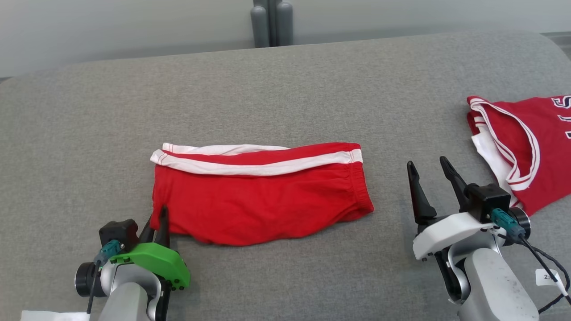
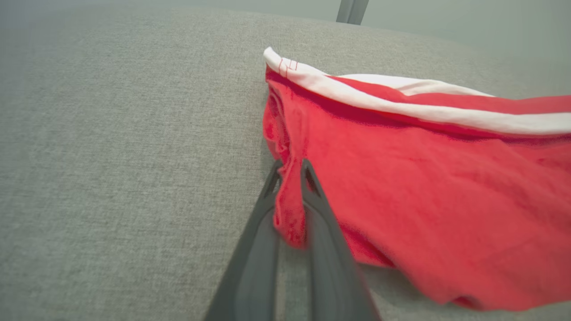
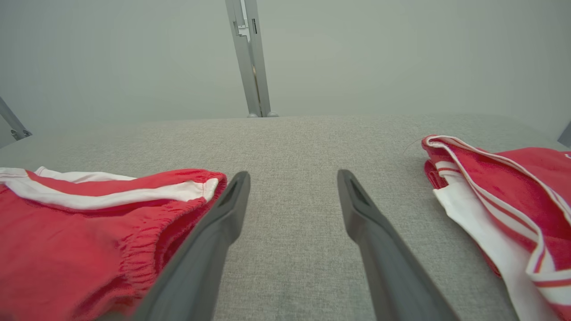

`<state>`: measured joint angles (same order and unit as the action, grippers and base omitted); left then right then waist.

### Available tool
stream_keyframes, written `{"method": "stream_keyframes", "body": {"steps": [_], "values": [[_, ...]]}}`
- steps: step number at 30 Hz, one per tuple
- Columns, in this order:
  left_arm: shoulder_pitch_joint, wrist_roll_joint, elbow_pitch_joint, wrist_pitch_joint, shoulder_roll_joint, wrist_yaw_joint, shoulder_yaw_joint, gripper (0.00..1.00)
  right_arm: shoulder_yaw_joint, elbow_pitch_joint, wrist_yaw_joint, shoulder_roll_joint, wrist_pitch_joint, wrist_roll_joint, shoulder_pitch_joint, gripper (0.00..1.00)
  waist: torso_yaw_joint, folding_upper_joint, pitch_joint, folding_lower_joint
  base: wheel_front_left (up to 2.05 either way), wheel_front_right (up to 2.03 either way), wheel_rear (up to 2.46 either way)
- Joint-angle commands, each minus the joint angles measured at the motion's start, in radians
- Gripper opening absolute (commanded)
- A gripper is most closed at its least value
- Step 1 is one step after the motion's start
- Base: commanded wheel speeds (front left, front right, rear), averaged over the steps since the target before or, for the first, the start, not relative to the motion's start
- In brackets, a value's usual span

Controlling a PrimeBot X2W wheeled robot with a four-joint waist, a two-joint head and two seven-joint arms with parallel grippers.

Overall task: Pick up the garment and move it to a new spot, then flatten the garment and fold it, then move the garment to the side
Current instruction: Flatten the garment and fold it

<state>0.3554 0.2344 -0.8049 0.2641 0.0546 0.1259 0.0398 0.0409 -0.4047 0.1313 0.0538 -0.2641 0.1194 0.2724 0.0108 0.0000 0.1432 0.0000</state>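
Currently, left gripper (image 2: 291, 166) clamped on corner of red shorts (image 1: 263, 200), right gripper (image 1: 427, 162) jaws apart beside them

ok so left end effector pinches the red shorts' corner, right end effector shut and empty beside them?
Right end effector is open, not shut; the right wrist view shows its jaws apart. Left end effector does pinch the red shorts at the corner.
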Motion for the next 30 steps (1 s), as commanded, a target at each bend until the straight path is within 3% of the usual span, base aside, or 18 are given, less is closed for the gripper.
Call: {"method": "stream_keyframes", "body": {"steps": [1,2,9,21,28,29,30], "values": [[-0.011,-0.010,0.010,-0.001,0.003,-0.005,0.000,0.96,0.004,-0.002,-0.001,0.003,0.000,0.003,0.008,1.00,0.037,0.0000,-0.010,0.0000,0.00,0.00,0.00],[-0.013,-0.012,0.018,-0.001,0.002,-0.010,-0.004,1.00,0.011,-0.004,-0.001,0.003,0.000,0.003,0.013,1.00,0.042,0.0000,-0.006,0.0000,0.00,0.00,0.00],[-0.036,-0.032,0.095,-0.001,-0.003,-0.014,0.007,1.00,0.072,-0.050,-0.001,0.000,0.000,0.010,0.056,1.00,0.084,0.0000,0.010,0.0000,0.00,0.00,0.00],[-0.054,0.016,0.132,-0.001,-0.003,-0.035,0.011,1.00,0.075,-0.346,-0.001,-0.001,0.000,-0.015,0.138,1.00,0.157,0.0000,0.039,0.0000,0.00,0.00,0.00],[-0.059,-0.012,0.184,-0.001,-0.003,-0.039,-0.006,1.00,0.131,-0.497,-0.001,-0.003,0.007,0.083,0.149,1.00,0.170,0.0000,0.051,0.0000,0.00,0.00,0.00],[-0.063,-0.014,0.194,-0.001,-0.003,-0.039,-0.006,1.00,0.152,-0.508,-0.001,-0.005,0.008,0.102,0.151,0.77,0.170,0.0000,0.052,0.0000,0.00,0.00,0.00],[-0.064,-0.018,0.202,-0.001,-0.003,-0.040,-0.003,1.00,0.176,-0.515,0.000,-0.006,0.008,0.119,0.152,0.44,0.170,0.0000,0.052,0.0000,0.00,0.00,0.00]]}}
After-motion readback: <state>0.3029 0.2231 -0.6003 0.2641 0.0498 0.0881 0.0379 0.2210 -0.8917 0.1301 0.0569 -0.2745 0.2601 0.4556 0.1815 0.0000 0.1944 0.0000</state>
